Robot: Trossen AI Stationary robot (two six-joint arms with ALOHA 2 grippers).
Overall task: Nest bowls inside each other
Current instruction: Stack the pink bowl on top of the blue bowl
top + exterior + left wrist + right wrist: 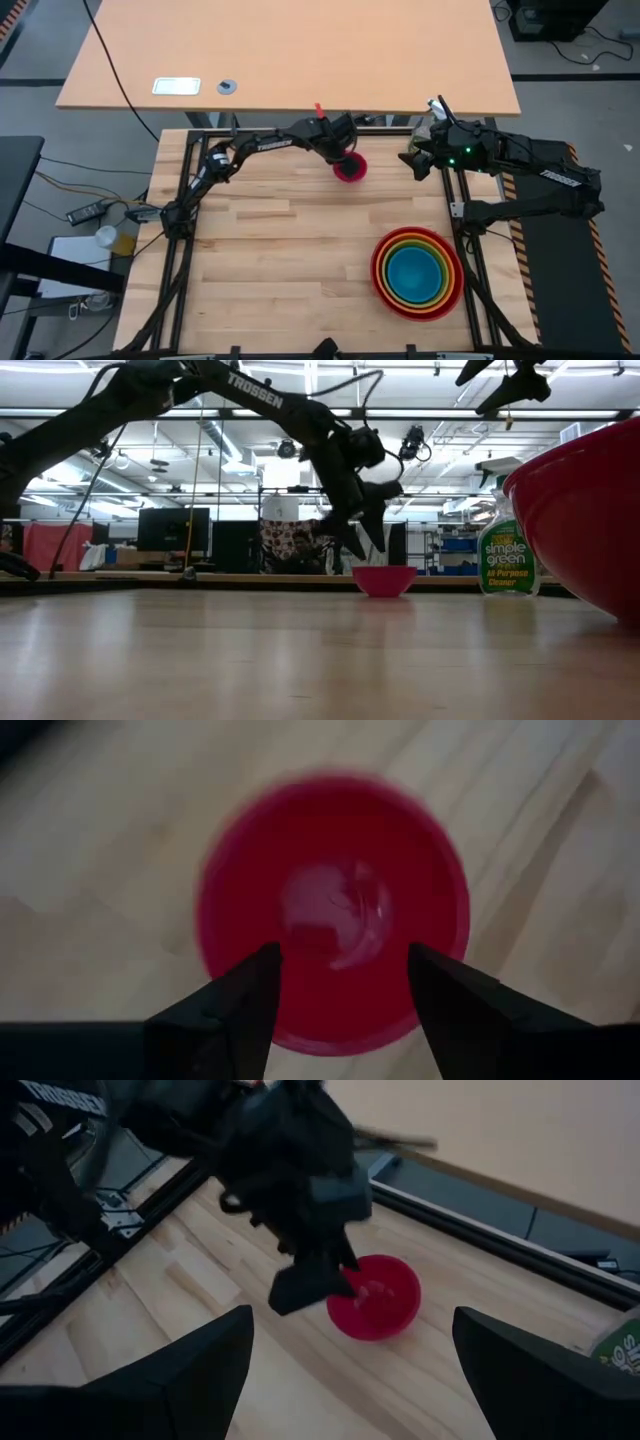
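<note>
A light butcher-block wooden bench [280, 250] framed in black metal rails is seen from above. Behind it, a larger tan laminate table [290, 50] is placed, on which a white rectangular plate [176, 86] and a small grey round disc [228, 86] are set side by side. A clear plastic spray bottle with a green "Simple Green All Purpose Cleaner" label [508, 550] is stood upright at the far edge of the bench. A seated person [298, 550] is visible in the room beyond.
</note>
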